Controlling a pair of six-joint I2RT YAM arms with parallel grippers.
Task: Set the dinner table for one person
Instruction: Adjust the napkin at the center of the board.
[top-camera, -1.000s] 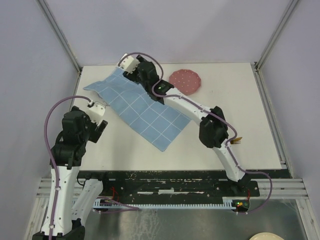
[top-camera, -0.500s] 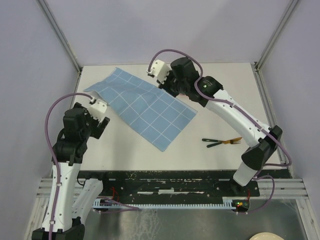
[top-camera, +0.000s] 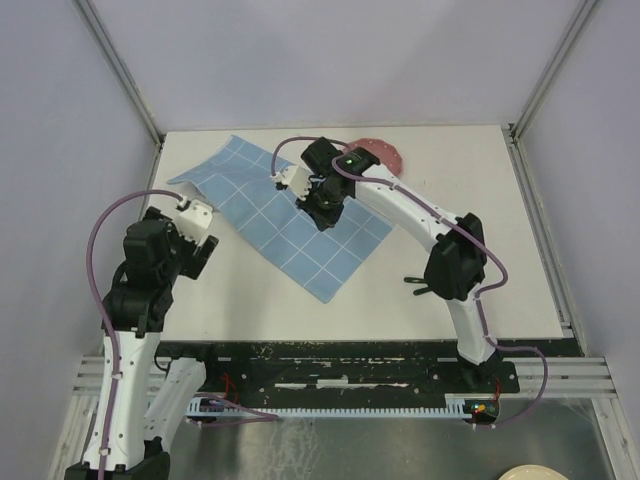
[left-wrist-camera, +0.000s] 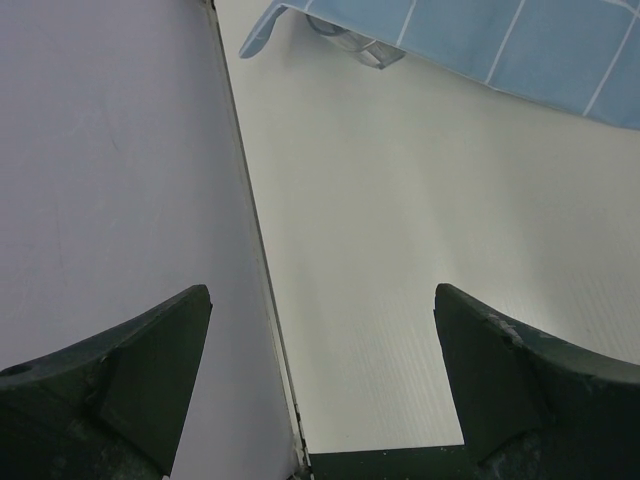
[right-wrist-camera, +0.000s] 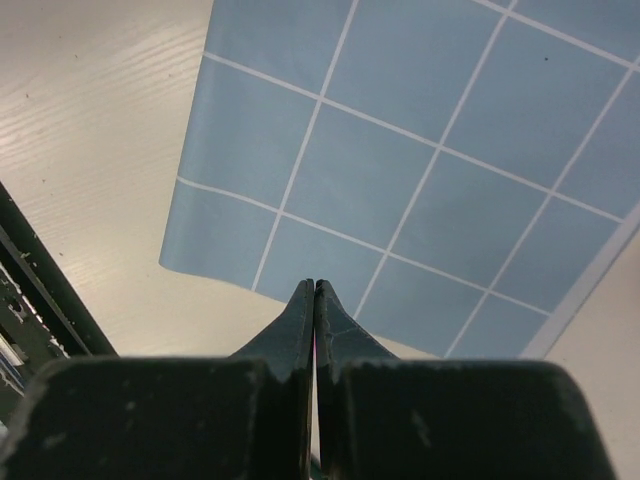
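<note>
The table (top-camera: 480, 230) fills the middle of the overhead view, square to the arms, and what matters is how the mat (top-camera: 290, 235) lies on it. The mat is skewed, its long axis running from the far left corner down toward the near right, so neither its long nor its short edges line up with the table's edges. The right tool (right-wrist-camera: 314, 292) hangs over the mat, nearer its far long edge, with its fingers pressed together and nothing between them. Its wrist view looks down the mat toward the short near end, and both corners of that end are in sight. Whether the tips touch the cloth cannot be told. The left tool (left-wrist-camera: 320, 300) sits back by the table's left edge with its fingers wide apart and nothing in them. It looks toward the mat's far left corner, which is lifted slightly over a clear object (left-wrist-camera: 352, 45), perhaps a glass. The right arm is plainly the nearer one to the mat's middle and near end, and the left to the raised corner. A plate (top-camera: 385, 150) lies just beyond the mat at the far edge, half hidden by the right arm. The likely next move is to turn the mat square to the near edge, which means swinging its near end leftward.
</note>
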